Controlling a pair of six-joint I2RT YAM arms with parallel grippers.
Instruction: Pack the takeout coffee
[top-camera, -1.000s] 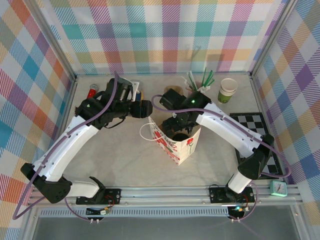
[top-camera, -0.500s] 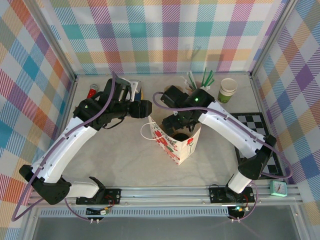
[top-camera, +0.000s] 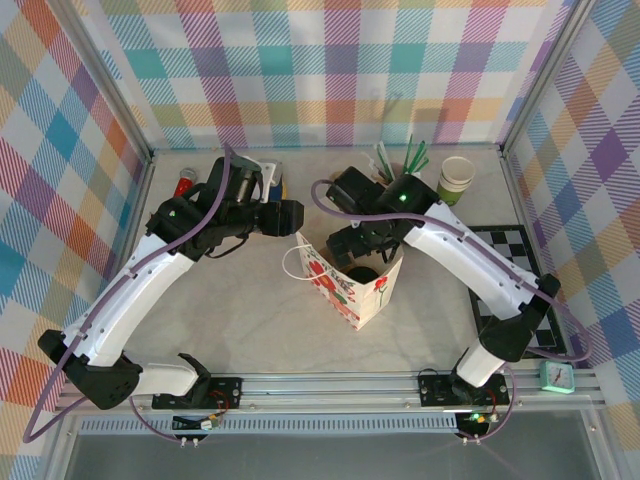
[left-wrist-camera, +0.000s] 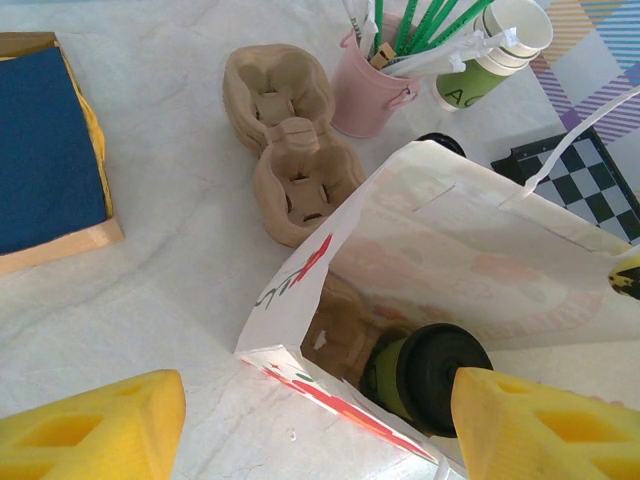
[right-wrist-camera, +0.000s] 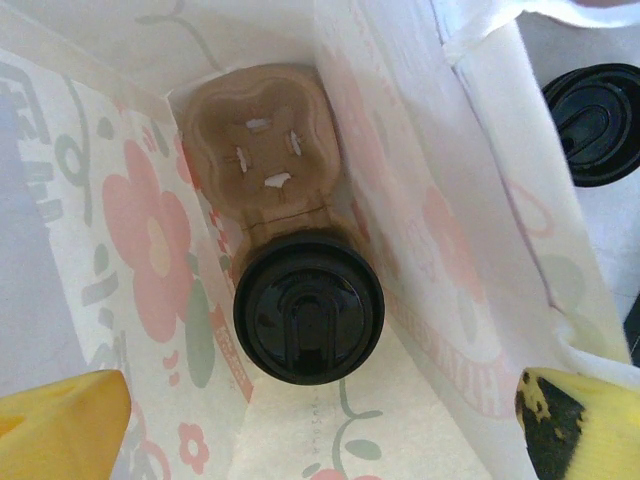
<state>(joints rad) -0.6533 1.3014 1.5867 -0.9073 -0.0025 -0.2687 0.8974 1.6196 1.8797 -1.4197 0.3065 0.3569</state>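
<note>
Takeout coffee (right-wrist-camera: 308, 307) sits in the carrier (right-wrist-camera: 262, 150), 6 o'clock slot, inside the bag (right-wrist-camera: 150, 230), so no tipping. Right gripper (right-wrist-camera: 320, 420) and left gripper (left-wrist-camera: 320, 425) both gape empty.

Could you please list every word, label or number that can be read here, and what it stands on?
"A", then what may be "C": on the green stacked cups; the rest is hidden.
Red script on the paper bag: too blurred to read.
Teal clock face: too small to read.
</note>
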